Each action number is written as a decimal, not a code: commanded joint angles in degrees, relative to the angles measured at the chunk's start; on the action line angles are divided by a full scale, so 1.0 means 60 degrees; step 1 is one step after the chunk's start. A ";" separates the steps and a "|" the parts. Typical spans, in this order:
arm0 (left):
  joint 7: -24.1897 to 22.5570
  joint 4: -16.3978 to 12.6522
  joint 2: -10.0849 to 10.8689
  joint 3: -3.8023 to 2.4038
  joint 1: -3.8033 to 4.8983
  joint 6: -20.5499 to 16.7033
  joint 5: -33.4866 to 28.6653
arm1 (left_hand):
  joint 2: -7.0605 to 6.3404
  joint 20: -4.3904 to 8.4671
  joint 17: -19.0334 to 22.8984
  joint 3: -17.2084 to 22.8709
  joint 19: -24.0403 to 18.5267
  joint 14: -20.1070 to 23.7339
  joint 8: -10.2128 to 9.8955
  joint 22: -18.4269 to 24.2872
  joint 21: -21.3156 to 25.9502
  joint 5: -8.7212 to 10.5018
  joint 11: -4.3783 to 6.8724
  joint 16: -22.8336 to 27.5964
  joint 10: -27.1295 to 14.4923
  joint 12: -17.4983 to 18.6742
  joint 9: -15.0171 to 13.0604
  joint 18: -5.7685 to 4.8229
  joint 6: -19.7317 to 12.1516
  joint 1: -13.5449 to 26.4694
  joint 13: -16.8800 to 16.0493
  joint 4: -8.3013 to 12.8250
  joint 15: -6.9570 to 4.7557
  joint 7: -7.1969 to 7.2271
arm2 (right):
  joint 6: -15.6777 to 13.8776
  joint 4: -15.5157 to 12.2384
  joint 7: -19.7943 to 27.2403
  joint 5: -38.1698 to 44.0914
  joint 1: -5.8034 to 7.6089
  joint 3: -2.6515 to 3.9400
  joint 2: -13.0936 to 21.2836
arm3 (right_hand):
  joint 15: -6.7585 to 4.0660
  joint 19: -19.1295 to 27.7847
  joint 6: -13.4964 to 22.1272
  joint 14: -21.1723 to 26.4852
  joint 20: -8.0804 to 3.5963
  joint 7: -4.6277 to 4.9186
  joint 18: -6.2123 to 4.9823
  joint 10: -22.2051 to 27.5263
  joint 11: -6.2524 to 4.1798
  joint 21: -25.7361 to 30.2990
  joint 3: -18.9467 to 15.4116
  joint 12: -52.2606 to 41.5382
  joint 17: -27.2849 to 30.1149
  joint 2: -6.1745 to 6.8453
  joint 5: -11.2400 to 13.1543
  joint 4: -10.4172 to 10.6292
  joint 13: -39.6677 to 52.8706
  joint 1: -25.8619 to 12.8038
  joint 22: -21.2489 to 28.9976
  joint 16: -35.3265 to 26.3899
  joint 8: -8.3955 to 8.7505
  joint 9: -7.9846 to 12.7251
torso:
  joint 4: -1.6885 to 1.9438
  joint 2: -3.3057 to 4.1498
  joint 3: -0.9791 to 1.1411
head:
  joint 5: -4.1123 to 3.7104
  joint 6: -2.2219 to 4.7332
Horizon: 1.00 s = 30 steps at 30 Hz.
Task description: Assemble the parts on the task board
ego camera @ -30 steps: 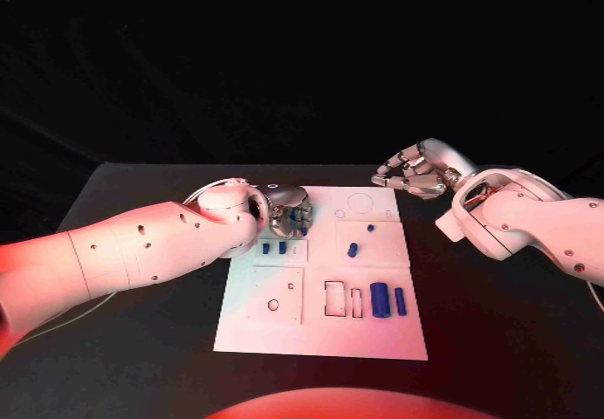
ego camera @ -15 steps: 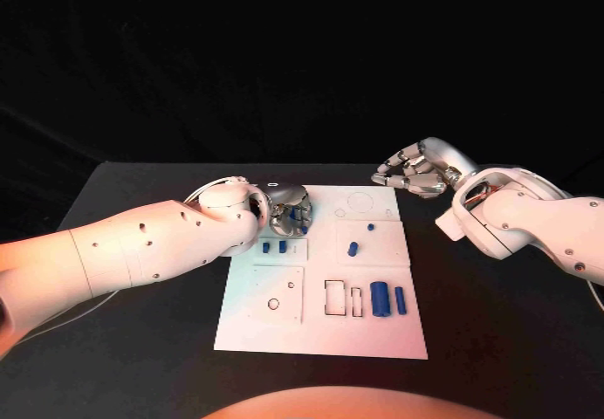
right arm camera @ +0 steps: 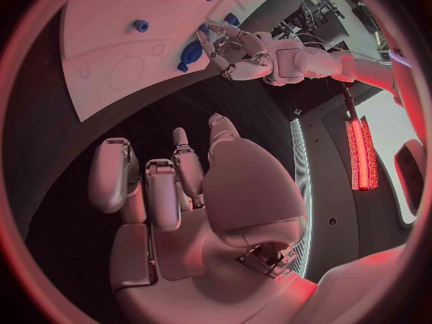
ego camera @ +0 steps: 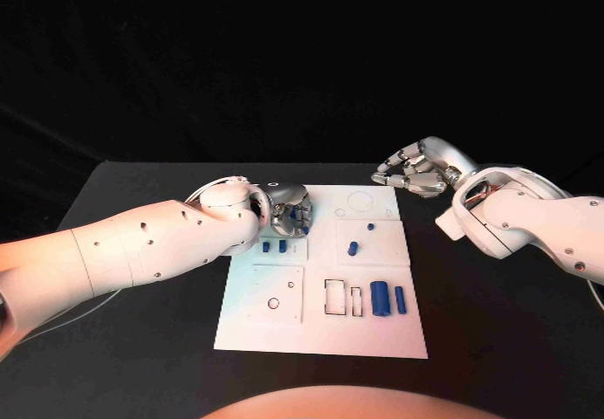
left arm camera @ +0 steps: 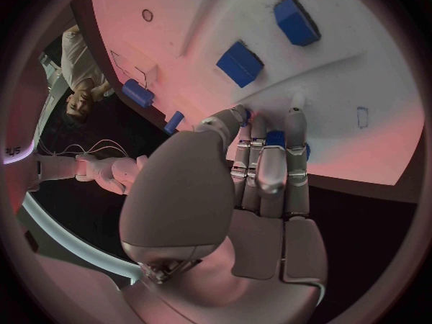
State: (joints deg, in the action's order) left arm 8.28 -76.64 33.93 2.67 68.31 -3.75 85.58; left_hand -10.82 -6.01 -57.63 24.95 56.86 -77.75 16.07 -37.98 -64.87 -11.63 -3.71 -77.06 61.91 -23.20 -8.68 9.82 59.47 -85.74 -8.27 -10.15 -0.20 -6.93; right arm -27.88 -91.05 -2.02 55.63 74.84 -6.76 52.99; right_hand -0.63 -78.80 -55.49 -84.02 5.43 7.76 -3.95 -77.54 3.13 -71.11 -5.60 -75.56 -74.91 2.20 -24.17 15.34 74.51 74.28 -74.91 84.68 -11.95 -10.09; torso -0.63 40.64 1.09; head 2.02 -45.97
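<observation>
A robotics lab or test cell, by the look of it. A black desk [ego camera: 151,188] stands against a dark backdrop and carries a white task board [ego camera: 321,336] cut with outlined slots. Beside the desk, a glowing red light strip [right arm camera: 360,155] and loose cables [left arm camera: 68,150] show.

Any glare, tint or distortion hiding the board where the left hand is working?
Head view: reddish light on both arms, no glare on the task board; the left hand covers its own spot. Left wrist view: fisheye bends the board's edges, pink light throughout, blue parts stay distinct.
</observation>
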 commanded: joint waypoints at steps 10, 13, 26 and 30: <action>-0.0168 -0.0222 0.0216 -0.0031 -0.0064 -0.0407 -0.0330 | 0.0071 0.0029 -0.0214 0.0090 0.0287 -0.0216 -0.0094 -0.0332 -0.0246 0.0001 0.0038 -0.0171 0.0231 0.0126 0.0023 -0.0024 0.0209 0.0092 0.0039 0.0067 -0.0015 -0.0001 | -0.0025 0.0013 0.0047 0.0049 -0.0005 0.0002 -0.0007 | -0.0076 0.0016 0.0060 -0.0606 -0.0048 -0.0018 -0.0124 0.0011 -0.0020 0.0017 -0.0029 -0.0039 -0.0874 -0.0092 -0.0040 0.0021 0.0017 -0.0033 -0.0109 -0.0032 -0.0050 0.0003 | 0.0006 -0.0006 -0.0005 | -0.0011 0.0040; -0.0188 -0.0390 0.0367 -0.0070 -0.0064 -0.0551 -0.0441 | 0.0065 0.0032 -0.0256 0.0093 0.0329 -0.0244 -0.0106 -0.0391 -0.0284 0.0003 0.0039 -0.0195 0.0256 0.0144 0.0027 -0.0034 0.0229 0.0104 0.0045 0.0077 -0.0017 -0.0002 | -0.0028 0.0032 0.0045 0.0050 -0.0006 0.0002 -0.0009 | -0.0078 0.0016 0.0052 -0.0605 -0.0049 -0.0021 -0.0125 0.0003 -0.0023 0.0022 -0.0033 -0.0045 -0.0866 -0.0103 -0.0046 0.0022 0.0021 -0.0024 -0.0107 -0.0038 -0.0062 0.0001 | 0.0014 -0.0019 -0.0004 | -0.0004 0.0061; -0.0095 -0.1160 0.1132 -0.0326 -0.0057 -0.0796 -0.0786 | 0.0048 0.0045 -0.0382 0.0103 0.0451 -0.0329 -0.0143 -0.0559 -0.0395 0.0004 0.0046 -0.0266 0.0332 0.0205 0.0041 -0.0063 0.0293 0.0148 0.0063 0.0098 -0.0025 0.0000 | -0.0047 0.0174 0.0058 0.0051 -0.0019 0.0002 -0.0021 | -0.0078 0.0016 0.0052 -0.0605 -0.0049 -0.0021 -0.0125 0.0003 -0.0023 0.0022 -0.0033 -0.0045 -0.0866 -0.0103 -0.0046 0.0022 0.0021 -0.0024 -0.0107 -0.0038 -0.0062 0.0001 | 0.0101 -0.0087 -0.0012 | 0.0026 0.0119; -0.0041 -0.1236 0.1309 -0.0344 -0.0059 -0.0731 -0.0811 | 0.0040 0.0047 -0.0383 0.0101 0.0453 -0.0335 -0.0149 -0.0559 -0.0399 0.0006 0.0046 -0.0270 0.0341 0.0215 0.0043 -0.0062 0.0300 0.0159 0.0065 0.0099 -0.0025 0.0000 | -0.0047 0.0176 0.0062 0.0051 -0.0028 0.0002 -0.0012 | -0.0078 0.0016 0.0052 -0.0605 -0.0049 -0.0021 -0.0125 0.0003 -0.0023 0.0022 -0.0033 -0.0045 -0.0866 -0.0103 -0.0046 0.0022 0.0021 -0.0024 -0.0107 -0.0038 -0.0062 0.0001 | 0.0090 -0.0078 -0.0011 | 0.0029 0.0128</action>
State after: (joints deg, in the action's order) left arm 7.99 -83.82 41.66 0.66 67.94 -7.73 81.68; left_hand -10.55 -5.62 -59.87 25.39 59.10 -79.38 15.37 -41.29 -66.94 -11.60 -3.40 -78.54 63.65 -22.16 -8.42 9.81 60.81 -85.47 -7.96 -9.70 -0.19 -6.84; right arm -27.99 -90.00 -1.99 55.63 74.75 -6.77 52.91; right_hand -0.63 -78.80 -55.49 -84.02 5.43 7.76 -3.95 -77.53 3.13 -71.11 -5.60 -75.56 -74.90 2.20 -24.17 15.34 74.55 74.28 -74.95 84.68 -11.95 -10.09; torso -0.09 40.19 1.05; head 2.20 -45.25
